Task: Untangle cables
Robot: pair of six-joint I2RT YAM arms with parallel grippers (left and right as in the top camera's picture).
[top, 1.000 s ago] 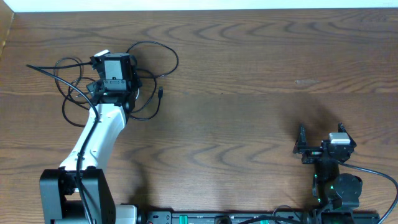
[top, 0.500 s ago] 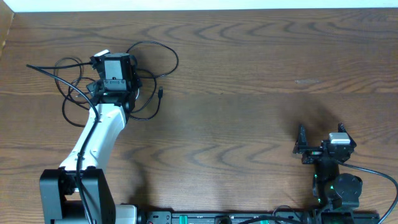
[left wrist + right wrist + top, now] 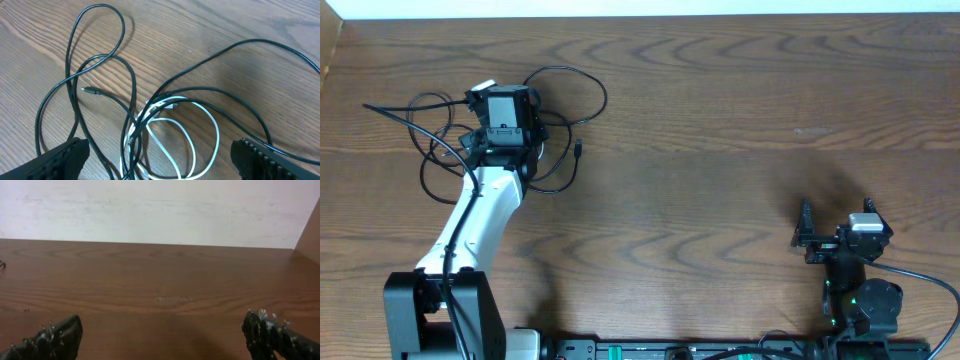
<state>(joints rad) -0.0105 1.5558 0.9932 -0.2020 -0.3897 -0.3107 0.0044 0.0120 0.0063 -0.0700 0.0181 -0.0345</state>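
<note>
From overhead, the left claw [image 3: 506, 105] hangs over the tangle at the far left of the desk [image 3: 720, 130], black cable [image 3: 565, 68] looping out on both sides, while the right claw [image 3: 836, 222] sits near the front right, well apart from it. In the left wrist view the fingers stand apart and hold nothing; the white cable [image 3: 217, 135] coils between them, crossed by black strands. The right wrist view shows its fingers apart over bare wood.
</note>
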